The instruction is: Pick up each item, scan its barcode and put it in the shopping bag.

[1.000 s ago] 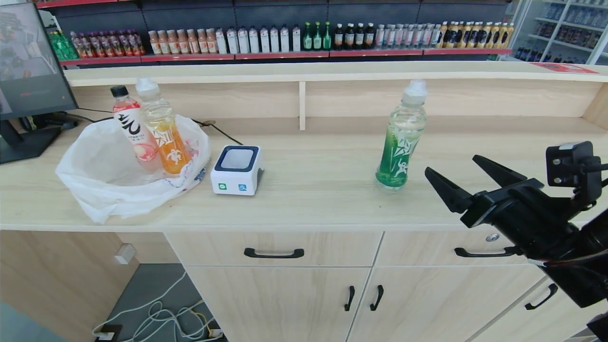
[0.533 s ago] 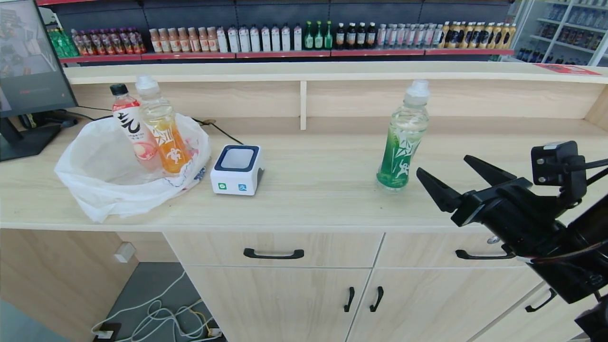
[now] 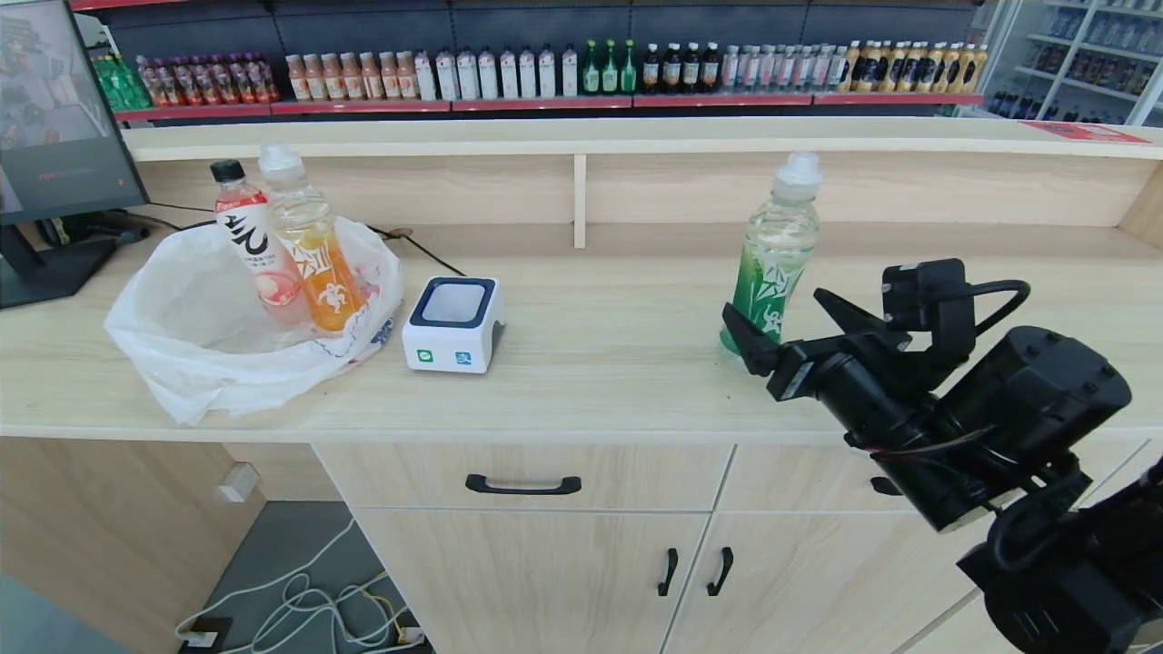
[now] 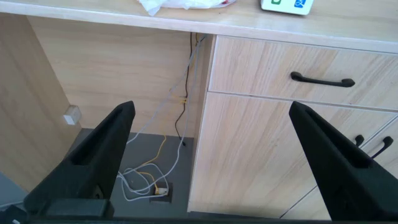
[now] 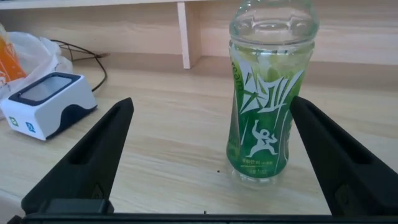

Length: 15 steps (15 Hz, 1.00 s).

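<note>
A green-labelled bottle point(image 3: 772, 263) with a white cap stands upright on the right part of the wooden counter point(image 3: 600, 345). My right gripper point(image 3: 795, 318) is open just in front of it, one finger low beside the bottle's base. The right wrist view has the green bottle point(image 5: 264, 106) between the spread fingers, a little ahead. A white barcode scanner point(image 3: 452, 324) sits mid-counter. The white shopping bag point(image 3: 209, 336) at the left holds a pink bottle point(image 3: 254, 241) and an orange bottle point(image 3: 313, 245). My left gripper point(image 4: 211, 155) is held open in front of the counter, at about the height of its top, facing the cabinet fronts.
A monitor point(image 3: 54, 118) stands at the far left, with a cable running behind the bag to the scanner. A raised back ledge point(image 3: 581, 136) with a divider runs behind the counter. Drawers and cupboard doors lie below. Loose cables point(image 4: 149, 180) lie on the floor.
My right gripper has moved left and forward, from well right of the green bottle to just in front of it. Bottles, bag and scanner have stayed put.
</note>
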Motion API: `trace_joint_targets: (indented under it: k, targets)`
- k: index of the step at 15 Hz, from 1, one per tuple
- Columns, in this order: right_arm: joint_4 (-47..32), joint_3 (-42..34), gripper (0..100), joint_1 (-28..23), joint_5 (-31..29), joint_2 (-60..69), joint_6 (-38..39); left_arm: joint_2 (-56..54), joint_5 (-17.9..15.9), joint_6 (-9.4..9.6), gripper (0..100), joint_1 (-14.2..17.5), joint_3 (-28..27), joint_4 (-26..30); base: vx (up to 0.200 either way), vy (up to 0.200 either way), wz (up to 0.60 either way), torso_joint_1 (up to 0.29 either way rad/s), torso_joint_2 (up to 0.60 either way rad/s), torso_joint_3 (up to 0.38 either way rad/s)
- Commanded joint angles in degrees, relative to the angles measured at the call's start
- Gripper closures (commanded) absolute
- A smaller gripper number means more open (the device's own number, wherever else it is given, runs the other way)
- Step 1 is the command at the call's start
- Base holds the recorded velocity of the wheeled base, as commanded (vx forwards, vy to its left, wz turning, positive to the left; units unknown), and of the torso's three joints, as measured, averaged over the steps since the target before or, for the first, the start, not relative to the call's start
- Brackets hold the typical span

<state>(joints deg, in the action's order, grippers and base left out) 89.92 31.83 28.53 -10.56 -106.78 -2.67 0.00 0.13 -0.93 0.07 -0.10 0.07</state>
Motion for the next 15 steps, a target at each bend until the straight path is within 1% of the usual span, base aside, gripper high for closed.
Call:
trace_joint_targets:
  k: [1, 2, 4, 7, 13, 15]
  targets:
    - [0.1, 0.6, 0, 0.1, -0.2, -3.6, -0.3, 0.0, 0.0, -0.04, 0, 0.0, 0.0, 0.0, 0.000, 0.000, 0.00, 0.000, 0.00, 0.000]
    - [0.1, 1.5, 0, 0.0, -0.6, -4.9, -0.4, 0.0, 0.0, -0.04, 0, 0.0, 0.0, 0.0, 0.000, 0.000, 0.00, 0.000, 0.00, 0.000]
    - [-0.6, 5.5, 0, 0.0, -4.1, -6.4, -0.5, 0.0, 0.0, -0.04, 0, 0.0, 0.0, 0.0, 0.000, 0.000, 0.00, 0.000, 0.00, 0.000]
    - [-4.0, 7.9, 0, -0.7, -3.7, -6.7, -0.1, 0.0, 0.0, -0.04, 0, 0.0, 0.0, 0.0, 0.000, 0.000, 0.00, 0.000, 0.00, 0.000]
    - [-4.4, 14.0, 0, -2.4, -3.7, -10.5, -0.1, 0.0, 0.0, -0.04, 0, 0.0, 0.0, 0.0, 0.000, 0.000, 0.00, 0.000, 0.00, 0.000]
    - [-4.4, 14.2, 0, -2.5, -3.7, -10.9, -0.1, 0.0, 0.0, -0.04, 0, 0.0, 0.0, 0.0, 0.000, 0.000, 0.00, 0.000, 0.00, 0.000]
